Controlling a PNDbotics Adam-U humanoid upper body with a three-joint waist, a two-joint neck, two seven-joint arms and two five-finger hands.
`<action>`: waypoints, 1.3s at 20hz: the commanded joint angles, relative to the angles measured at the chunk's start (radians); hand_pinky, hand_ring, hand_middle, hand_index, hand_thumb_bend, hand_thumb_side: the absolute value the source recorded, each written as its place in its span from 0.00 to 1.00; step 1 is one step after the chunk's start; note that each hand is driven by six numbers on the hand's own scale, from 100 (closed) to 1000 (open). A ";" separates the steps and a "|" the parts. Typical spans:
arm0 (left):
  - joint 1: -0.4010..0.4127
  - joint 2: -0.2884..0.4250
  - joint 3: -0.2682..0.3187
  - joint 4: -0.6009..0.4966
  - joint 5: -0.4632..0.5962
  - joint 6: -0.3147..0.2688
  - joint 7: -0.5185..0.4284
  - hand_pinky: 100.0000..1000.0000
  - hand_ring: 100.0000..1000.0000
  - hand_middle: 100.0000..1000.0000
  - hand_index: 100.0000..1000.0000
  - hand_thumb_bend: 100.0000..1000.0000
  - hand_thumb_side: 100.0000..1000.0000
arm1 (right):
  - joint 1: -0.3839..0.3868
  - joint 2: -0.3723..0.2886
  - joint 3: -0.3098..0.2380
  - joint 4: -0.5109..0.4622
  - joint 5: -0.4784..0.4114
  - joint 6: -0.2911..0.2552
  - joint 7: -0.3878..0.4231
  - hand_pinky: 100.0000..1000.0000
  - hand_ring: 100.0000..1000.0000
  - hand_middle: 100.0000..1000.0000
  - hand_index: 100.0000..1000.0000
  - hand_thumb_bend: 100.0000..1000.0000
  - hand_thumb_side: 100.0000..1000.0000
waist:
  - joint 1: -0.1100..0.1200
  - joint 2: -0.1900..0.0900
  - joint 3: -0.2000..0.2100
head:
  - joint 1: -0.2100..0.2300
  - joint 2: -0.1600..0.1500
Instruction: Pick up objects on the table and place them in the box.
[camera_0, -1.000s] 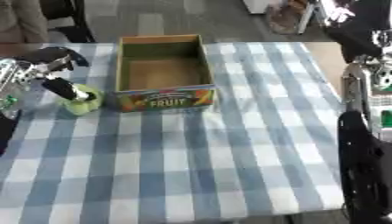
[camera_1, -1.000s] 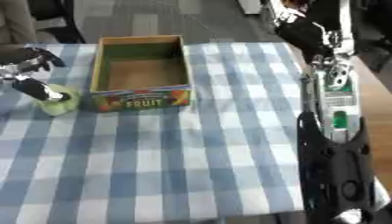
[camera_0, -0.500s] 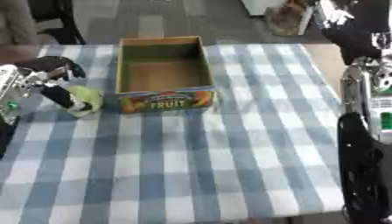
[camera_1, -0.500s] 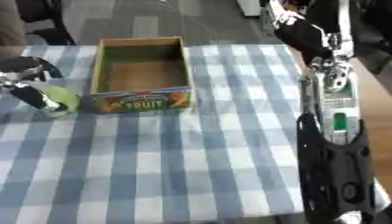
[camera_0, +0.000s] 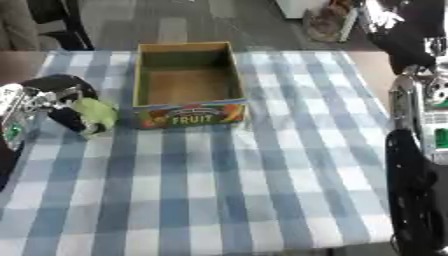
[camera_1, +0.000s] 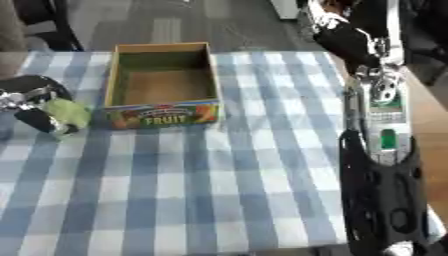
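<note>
Blue-and-white checked cloth is covering the table (camera_0: 262, 200); along the right edge the robot's right arm (camera_1: 381, 165) is stretching from the near corner toward the far side, its right hand (camera_1: 337, 30) raised high above the table's right edge, and I cannot tell how its fingers are set; at the left edge the left hand (camera_0: 54, 97) is curling its fingers round one pale green object (camera_0: 94, 114), just left of the box; one open cardboard box (camera_0: 185, 82), lettered FRUIT, is sitting farther back, holding nothing.
</note>
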 joint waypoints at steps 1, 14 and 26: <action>-0.007 0.011 0.003 -0.006 -0.003 -0.005 0.005 0.54 0.55 0.61 0.77 0.34 0.32 | -0.017 -0.005 -0.003 -0.012 0.002 0.000 -0.004 0.52 0.56 0.49 0.68 0.35 0.00 | 0.003 -0.012 0.000 | -0.003 -0.009; 0.005 0.014 -0.005 -0.031 0.040 -0.031 -0.021 0.23 0.06 0.08 0.34 0.10 0.23 | -0.018 -0.005 -0.004 -0.010 0.003 -0.001 -0.006 0.52 0.56 0.49 0.68 0.35 0.00 | 0.000 -0.013 0.004 | -0.008 -0.011; -0.022 0.054 -0.020 -0.217 0.249 -0.031 -0.082 0.20 0.01 0.03 0.30 0.00 0.18 | -0.016 -0.007 -0.004 -0.011 0.003 0.000 -0.007 0.52 0.56 0.49 0.68 0.35 0.00 | 0.003 -0.017 -0.001 | -0.010 -0.016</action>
